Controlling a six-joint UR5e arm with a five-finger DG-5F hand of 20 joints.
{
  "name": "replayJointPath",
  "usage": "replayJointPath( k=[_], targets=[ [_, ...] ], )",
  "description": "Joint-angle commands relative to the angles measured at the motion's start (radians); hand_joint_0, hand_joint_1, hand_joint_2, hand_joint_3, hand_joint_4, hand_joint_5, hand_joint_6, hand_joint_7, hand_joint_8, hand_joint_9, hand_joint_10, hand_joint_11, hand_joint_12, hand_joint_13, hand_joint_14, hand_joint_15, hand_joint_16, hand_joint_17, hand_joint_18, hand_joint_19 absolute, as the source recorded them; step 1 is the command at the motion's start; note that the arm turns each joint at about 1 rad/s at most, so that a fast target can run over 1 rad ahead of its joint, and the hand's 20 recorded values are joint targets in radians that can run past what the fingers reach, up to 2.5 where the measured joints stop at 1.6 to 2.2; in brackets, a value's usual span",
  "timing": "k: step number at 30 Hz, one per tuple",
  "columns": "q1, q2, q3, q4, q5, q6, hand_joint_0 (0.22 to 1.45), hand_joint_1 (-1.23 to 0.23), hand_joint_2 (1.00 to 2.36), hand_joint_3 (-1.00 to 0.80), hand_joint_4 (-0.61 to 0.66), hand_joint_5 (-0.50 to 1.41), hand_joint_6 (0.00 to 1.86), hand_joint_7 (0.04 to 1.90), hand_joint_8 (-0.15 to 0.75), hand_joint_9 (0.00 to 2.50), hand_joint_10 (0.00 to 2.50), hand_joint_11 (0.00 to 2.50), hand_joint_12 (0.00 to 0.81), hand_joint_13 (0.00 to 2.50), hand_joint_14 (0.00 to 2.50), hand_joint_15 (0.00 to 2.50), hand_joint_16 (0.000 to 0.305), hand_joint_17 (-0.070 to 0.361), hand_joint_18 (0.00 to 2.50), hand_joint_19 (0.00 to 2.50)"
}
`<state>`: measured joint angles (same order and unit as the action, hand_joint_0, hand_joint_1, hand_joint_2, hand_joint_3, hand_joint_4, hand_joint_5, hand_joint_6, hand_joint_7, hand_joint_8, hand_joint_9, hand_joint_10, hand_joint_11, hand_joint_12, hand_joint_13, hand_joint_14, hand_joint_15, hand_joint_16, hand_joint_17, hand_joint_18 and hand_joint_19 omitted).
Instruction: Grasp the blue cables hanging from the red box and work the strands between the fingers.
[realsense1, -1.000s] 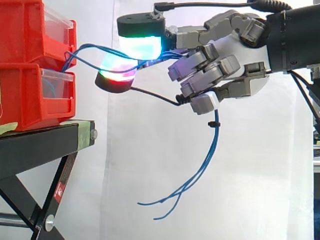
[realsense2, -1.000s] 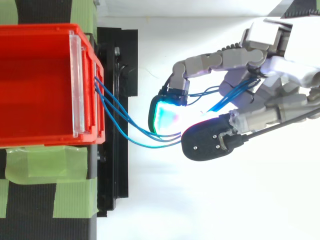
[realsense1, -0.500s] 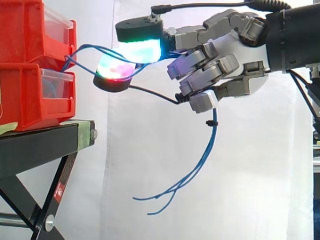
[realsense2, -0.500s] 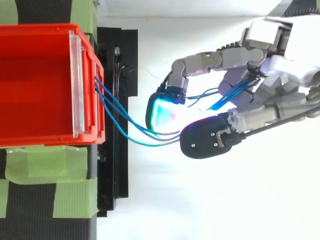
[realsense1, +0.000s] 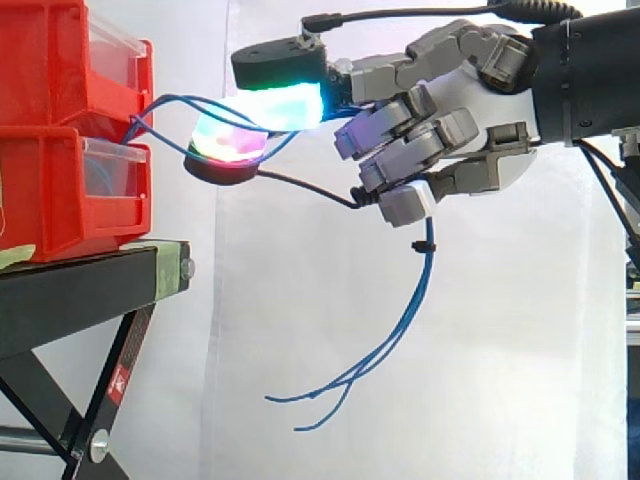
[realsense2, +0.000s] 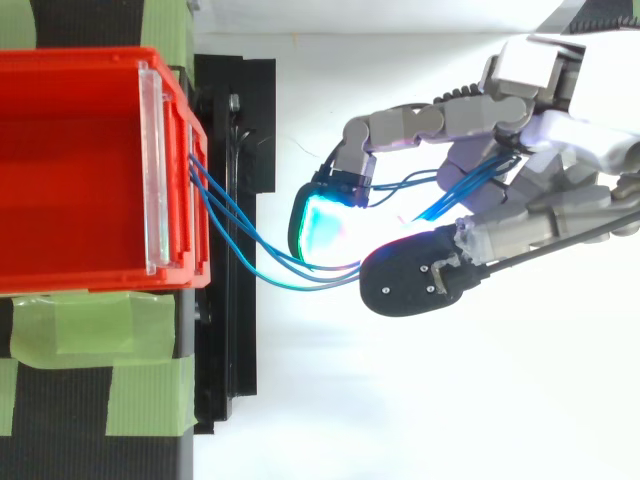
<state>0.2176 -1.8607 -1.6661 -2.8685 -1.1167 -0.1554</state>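
My hand reaches in from the right, level with the gap between the two stacked red bins, and I have the blue cables in my grip. Two of my fingertips are stretched toward the bins, one pad glowing cyan and green above, the other glowing green, red and white just below it, and the strands pass between them. From above, the two pads sit close side by side with the cables drawn in between. My other fingers are curled in toward the palm, and the strands run on through them. The cables leave the front of the bins, near the clear panel, in a loose sagging arc across to my pads. Below my curled fingers the bundle drops free in front of the white curtain, sweeping down and left, its loose ends fanned apart. The bins rest on the black stand, which carries strips of green tape
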Motion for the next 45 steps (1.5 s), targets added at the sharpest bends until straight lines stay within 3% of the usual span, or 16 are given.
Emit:
replayJointPath(
  k=[1,3,5,8,12,17,20,27,34,45],
  targets=[
    [-0.001,0.000,0.000,0.000,0.000,0.000,1.14,-0.72,1.01,-0.26,0.06,0.42,0.00,1.25,0.351,1.18,2.50,2.10,0.507,1.55,2.50,1.25,0.073,0.163,1.78,0.68],
    [0.000,0.000,0.000,0.000,0.000,0.000,1.03,-0.74,1.01,-0.49,0.07,0.38,0.00,1.24,0.351,1.18,2.50,2.10,0.507,1.55,2.50,1.25,0.073,0.163,1.78,0.68],
    [-0.001,0.000,0.000,0.000,0.000,0.000,1.02,-0.75,1.01,-0.59,0.08,0.37,0.00,1.23,0.351,1.18,2.50,2.10,0.507,1.55,2.50,1.25,0.073,0.163,1.78,0.68],
    [-0.001,0.000,0.000,0.000,-0.002,0.000,1.09,-0.76,1.02,-0.50,0.06,0.35,0.00,1.24,0.351,1.18,2.50,2.10,0.507,1.55,2.50,1.25,0.073,0.163,1.78,0.68],
    [0.000,0.000,0.000,0.000,0.000,0.002,1.15,-0.74,1.02,-0.37,0.04,0.31,0.27,1.14,0.351,1.18,2.50,2.10,0.507,1.55,2.50,1.25,0.073,0.163,1.78,0.68],
    [0.000,0.000,0.000,0.000,0.000,0.002,0.95,-0.73,1.01,-0.48,0.07,0.22,0.54,1.00,0.351,1.18,2.50,2.10,0.507,1.55,2.50,1.25,0.073,0.163,1.78,0.68],
    [0.000,0.000,0.000,0.000,0.000,0.002,0.82,-0.72,1.01,-0.69,0.09,0.21,0.51,1.02,0.351,1.18,2.50,2.10,0.507,1.55,2.50,1.25,0.073,0.163,1.78,0.68],
    [-0.001,0.000,0.000,0.000,0.000,0.002,0.71,-0.74,1.00,-0.97,0.13,0.17,0.55,0.97,0.351,1.18,2.50,2.10,0.507,1.55,2.50,1.25,0.073,0.163,1.78,0.68],
    [0.000,0.000,0.000,0.000,0.000,0.002,0.73,-0.72,1.00,-1.00,0.15,0.24,0.61,0.97,0.351,1.18,2.50,2.10,0.507,1.55,2.50,1.25,0.073,0.163,1.78,0.68],
    [0.000,0.000,0.000,0.000,0.000,0.002,0.82,-0.63,1.00,-1.00,0.09,0.46,0.42,1.14,0.351,1.18,2.50,2.10,0.507,1.55,2.50,1.25,0.073,0.163,1.78,0.68]
  ],
)
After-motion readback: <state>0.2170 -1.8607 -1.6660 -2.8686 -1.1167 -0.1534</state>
